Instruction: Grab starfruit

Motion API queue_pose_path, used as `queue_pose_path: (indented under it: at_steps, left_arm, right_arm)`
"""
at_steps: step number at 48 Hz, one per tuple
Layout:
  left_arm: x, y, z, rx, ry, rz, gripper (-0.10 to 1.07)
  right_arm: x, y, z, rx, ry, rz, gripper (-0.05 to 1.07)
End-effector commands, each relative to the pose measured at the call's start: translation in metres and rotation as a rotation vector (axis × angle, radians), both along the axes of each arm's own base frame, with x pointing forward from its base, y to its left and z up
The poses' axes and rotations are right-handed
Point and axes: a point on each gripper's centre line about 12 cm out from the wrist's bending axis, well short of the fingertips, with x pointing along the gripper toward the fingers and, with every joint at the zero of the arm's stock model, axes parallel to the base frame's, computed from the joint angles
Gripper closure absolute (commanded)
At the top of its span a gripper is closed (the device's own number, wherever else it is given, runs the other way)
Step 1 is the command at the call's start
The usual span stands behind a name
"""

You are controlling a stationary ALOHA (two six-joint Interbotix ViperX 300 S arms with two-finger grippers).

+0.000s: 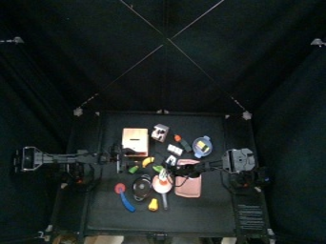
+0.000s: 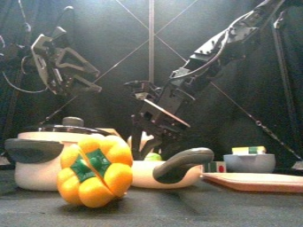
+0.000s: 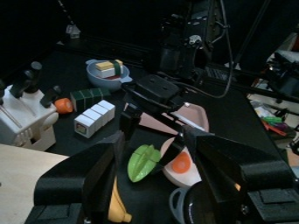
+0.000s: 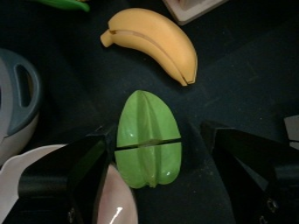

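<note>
The starfruit lies flat on the desk, directly between the jaws of the right gripper, which stand wide open and hold nothing. Each jaw sits just beside one flank of the fruit, apparently not touching. You are at the pre-grasp step: alignment looks complete, closure not yet made. The banana lies just beyond the jaw tips, near the fruit's far end. Next, lower if needed, then close squarely on the ribs. The left gripper hangs open and empty, well apart.
</note>
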Motion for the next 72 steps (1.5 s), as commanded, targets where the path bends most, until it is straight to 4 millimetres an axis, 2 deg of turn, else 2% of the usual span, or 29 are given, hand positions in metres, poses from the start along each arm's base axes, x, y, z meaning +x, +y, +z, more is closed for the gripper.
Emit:
queue_pose_path:
  at_steps: [1,9,22,40,72]
  left_arm:
    - [0.002,0.000,0.005,0.002,-0.015,0.000,0.06]
    - [0.002,0.001,0.005,0.002,-0.015,0.001,0.06]
    - [0.002,0.000,0.005,0.003,-0.015,-0.001,0.06]
    - [0.002,0.000,0.005,0.002,-0.015,0.000,0.06]
    - [0.002,0.000,0.005,0.001,-0.017,0.000,0.06]
  right_arm:
    - [0.005,-0.004,0.015,0.001,-0.040,-0.007,0.00]
    - [0.005,-0.006,0.015,0.001,-0.040,-0.012,0.04]
    - [0.005,-0.005,0.015,-0.003,-0.042,-0.008,0.21]
    - [0.002,-0.009,0.042,-0.030,-0.080,-0.024,0.21]
    - [0.000,-0.010,0.044,-0.031,-0.079,-0.031,0.22]
